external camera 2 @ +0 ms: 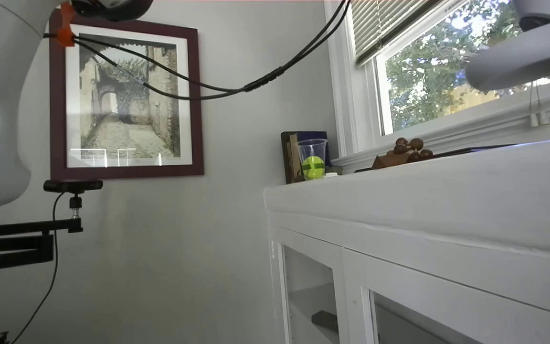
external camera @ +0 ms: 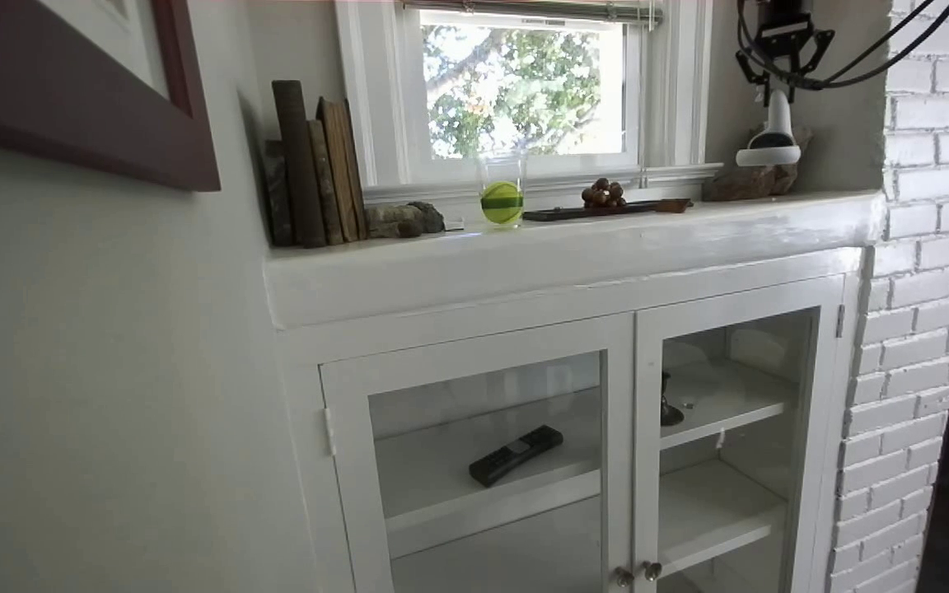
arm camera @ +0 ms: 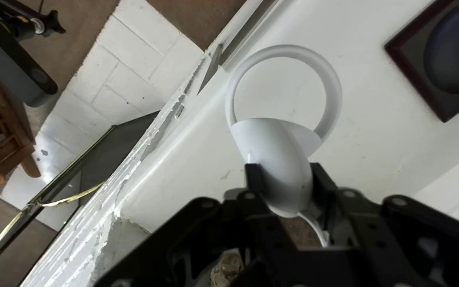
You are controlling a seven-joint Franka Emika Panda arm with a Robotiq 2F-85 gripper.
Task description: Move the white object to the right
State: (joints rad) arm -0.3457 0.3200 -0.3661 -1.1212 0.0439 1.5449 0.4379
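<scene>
The place looks like a home: a framed picture [external camera 2: 124, 107] hangs on the wall [external camera 2: 246, 157] near a window [external camera 2: 439, 86] with a blind [external camera 2: 387, 24], old books [external camera: 314, 177] stand on a white ledge [external camera: 573, 251], and a glass-doored cabinet [external camera: 648, 428] below it meets a white brick wall [external camera: 907, 329].

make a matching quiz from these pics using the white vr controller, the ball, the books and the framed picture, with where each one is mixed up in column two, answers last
Things:
1. books
2. white VR controller
3. framed picture
4. yellow-green ball

Places:
A. held in the claw
B. inside a clear cup
C. hung on the wall
D. standing on the white ledge

Right pairs: 1-D, 2-A, 3-C, 4-B
</scene>
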